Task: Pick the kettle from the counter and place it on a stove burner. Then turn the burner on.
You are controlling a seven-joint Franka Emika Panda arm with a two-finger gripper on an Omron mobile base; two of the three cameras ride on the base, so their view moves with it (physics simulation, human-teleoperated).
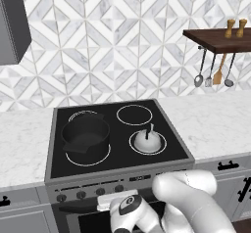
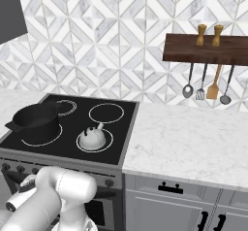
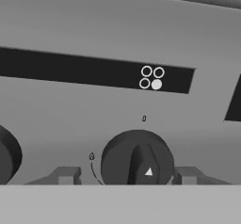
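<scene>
The pale kettle (image 1: 147, 139) (image 2: 92, 138) stands upright inside the front right stove burner (image 1: 163, 148) (image 2: 109, 143) of the black stove (image 1: 61, 117) (image 2: 127, 128). The white marble counter (image 1: 215, 124) (image 2: 184, 142) lies to the right. In the hand view my gripper (image 3: 127, 175) is at the grey front panel, its fingertips (image 3: 66, 173) on either side of a dark round knob (image 3: 136, 159). The right tip sits at the knob's edge and the left tip stands a little off it. The knob's white pointer (image 3: 148, 172) is at the lower right.
A wide black pot (image 1: 86, 134) (image 2: 36, 121) sits on the front left ring. A brown shelf (image 1: 218, 38) (image 2: 208, 50) with hanging utensils is at the right wall. Above the knob, a four-circle symbol (image 3: 151, 77) has its lower right circle filled. Another knob (image 3: 7, 157) is at the left.
</scene>
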